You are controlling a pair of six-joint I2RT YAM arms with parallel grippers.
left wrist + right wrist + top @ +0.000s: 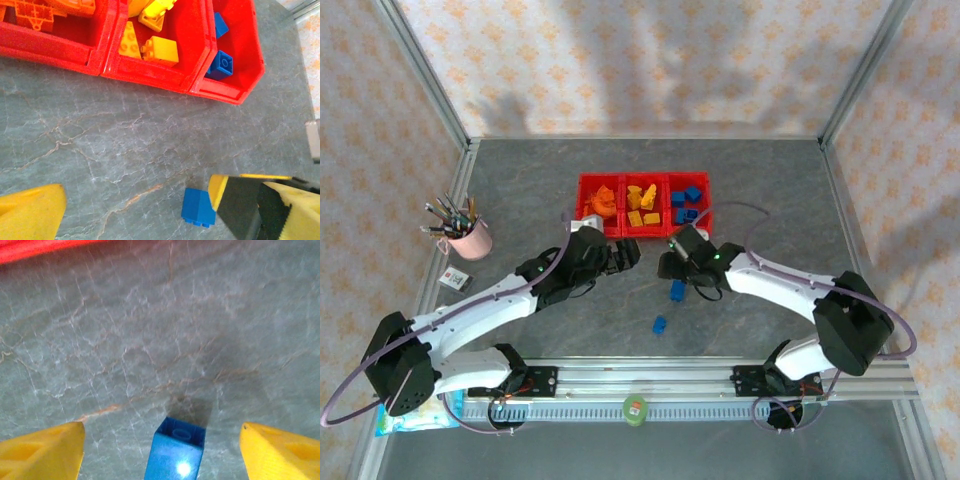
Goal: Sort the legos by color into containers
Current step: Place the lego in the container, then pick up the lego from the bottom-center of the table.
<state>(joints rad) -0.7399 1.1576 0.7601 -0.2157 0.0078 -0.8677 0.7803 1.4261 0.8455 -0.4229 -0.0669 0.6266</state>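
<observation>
Three joined red containers [623, 178] hold sorted legos: orange ones [601, 201] on the left, yellow [642, 205] in the middle, blue [688, 205] on the right. Two blue legos lie loose on the table, one [677, 290] under my right gripper [672, 268], the other [660, 325] nearer the front. In the right wrist view that brick [177, 452] stands between my wide-apart yellow fingers [42, 455], touching neither. My left gripper [625, 255] is open just before the containers [150, 80], with the same blue brick [199, 207] low in its view.
A pink cup of pens [468, 238] stands at the left, with a small card [455, 279] beside it. A green round object [636, 410] sits on the front rail. Metal frame posts and patterned walls border the grey table.
</observation>
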